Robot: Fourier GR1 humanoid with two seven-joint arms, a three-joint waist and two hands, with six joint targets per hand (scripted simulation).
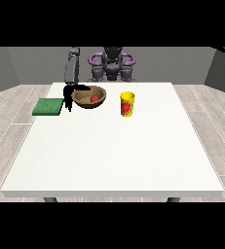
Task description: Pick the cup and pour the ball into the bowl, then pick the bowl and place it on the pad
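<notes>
A brown wooden bowl (89, 97) sits on the white table (114, 146) towards the far left, and a red ball (94, 98) lies inside it. A yellow cup (127, 104) with a red mark stands upright to the bowl's right. A green pad (48, 106) lies flat at the table's left edge. The black hand at the view's left (71, 94) is at the bowl's left rim, between bowl and pad, with fingers reaching over the rim. The other hand is partly visible at the view's top right edge.
The robot's torso (112, 63) stands behind the table's far edge. Grey arm (72, 68) comes down to the bowl from the far left. Wooden floor surrounds the table.
</notes>
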